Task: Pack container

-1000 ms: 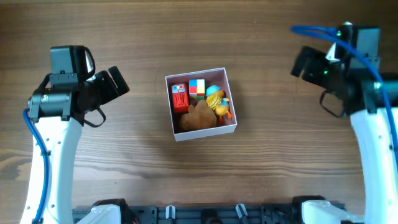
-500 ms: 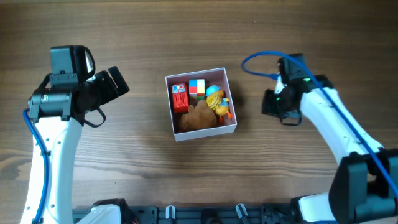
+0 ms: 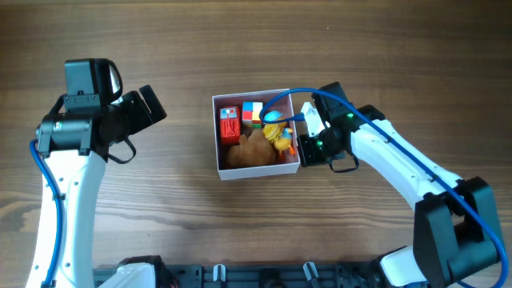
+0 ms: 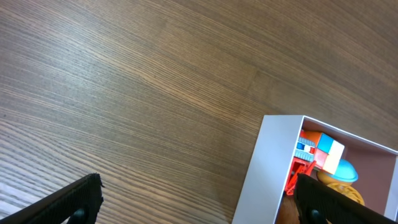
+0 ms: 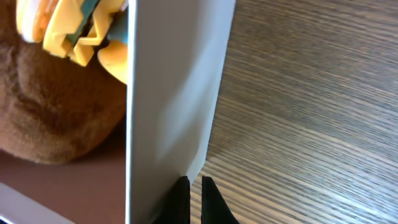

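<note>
The container (image 3: 216,140), a white-walled square box with a pink floor, sits mid-table. It holds a brown plush (image 3: 254,149), a yellow toy (image 3: 282,138), a red toy (image 3: 231,124) and a coloured block (image 3: 253,113). My right gripper (image 3: 303,149) is shut on nothing and rests against the outside of the box's right wall. In the right wrist view its tips (image 5: 194,199) stand beside the container's white wall (image 5: 168,93), with the plush (image 5: 56,118) inside. My left gripper (image 3: 154,108) hangs open, left of the box. Its wrist view shows the container's corner (image 4: 267,174) near the right finger.
Bare wooden table (image 3: 160,216) surrounds the box on all sides. A blue cable (image 3: 280,96) from the right arm loops over the box's right part. The arm bases stand along the near edge.
My right arm swung in from the far right to the box's right wall and its jaws shut. The box slid slightly left. The left arm stayed still.
</note>
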Robot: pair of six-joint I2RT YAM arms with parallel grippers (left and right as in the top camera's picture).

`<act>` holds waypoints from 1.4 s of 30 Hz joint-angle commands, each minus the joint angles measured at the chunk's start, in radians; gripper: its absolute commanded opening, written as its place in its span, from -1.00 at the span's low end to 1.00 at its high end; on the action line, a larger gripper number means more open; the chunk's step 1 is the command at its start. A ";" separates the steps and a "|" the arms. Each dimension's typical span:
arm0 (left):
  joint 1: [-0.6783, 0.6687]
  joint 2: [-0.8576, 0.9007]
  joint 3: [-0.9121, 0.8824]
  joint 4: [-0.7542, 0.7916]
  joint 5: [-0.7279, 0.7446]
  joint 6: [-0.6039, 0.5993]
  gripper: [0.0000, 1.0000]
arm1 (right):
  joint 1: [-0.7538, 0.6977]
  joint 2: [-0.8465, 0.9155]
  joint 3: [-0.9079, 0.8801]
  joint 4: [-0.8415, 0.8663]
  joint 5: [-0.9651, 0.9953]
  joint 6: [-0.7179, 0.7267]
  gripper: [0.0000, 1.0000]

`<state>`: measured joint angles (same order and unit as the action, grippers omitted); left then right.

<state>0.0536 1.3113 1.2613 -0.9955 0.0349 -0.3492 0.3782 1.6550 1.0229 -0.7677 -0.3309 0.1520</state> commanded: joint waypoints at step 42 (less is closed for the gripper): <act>-0.400 -0.895 -0.528 0.119 -0.246 -0.087 0.99 | -0.443 -1.274 -0.307 -0.097 0.256 0.079 0.96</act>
<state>-0.3222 0.5674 0.8101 -0.8776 -0.1684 -0.4023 -0.0677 0.4873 0.7811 -0.8589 -0.0631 0.1902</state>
